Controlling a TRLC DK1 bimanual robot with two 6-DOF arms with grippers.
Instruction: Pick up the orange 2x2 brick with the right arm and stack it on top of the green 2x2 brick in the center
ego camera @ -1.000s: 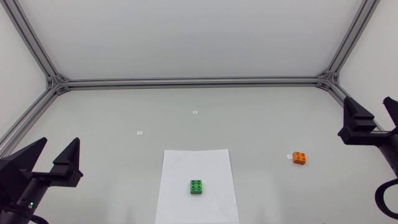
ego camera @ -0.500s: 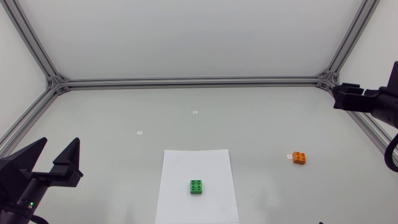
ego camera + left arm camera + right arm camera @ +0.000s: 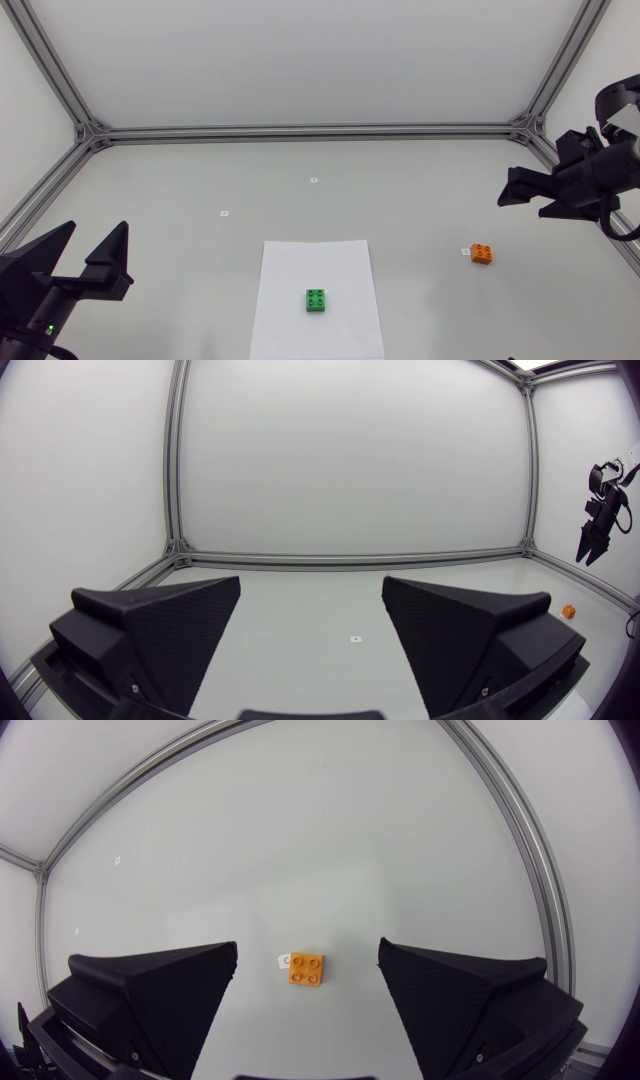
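Observation:
The orange 2x2 brick [image 3: 482, 254] lies on the table at the right, beside a small white marker. In the right wrist view the orange brick [image 3: 304, 969] sits below and ahead of my open right gripper [image 3: 306, 982], between the lines of its fingers but well clear of them. From the head view my right gripper [image 3: 530, 194] hangs in the air above and behind the brick. The green 2x2 brick [image 3: 317, 300] rests on a white paper sheet [image 3: 300, 260] in the centre. My left gripper [image 3: 90, 258] stands open at the near left, empty.
An aluminium frame rail [image 3: 310, 130] runs along the table's back, with side rails [image 3: 40, 190] at left and right. Small white markers [image 3: 313, 181] dot the table surface.
My right arm has swung in from the right edge and turned its gripper down toward the table, now above the orange brick's area. The left arm and both bricks have not moved.

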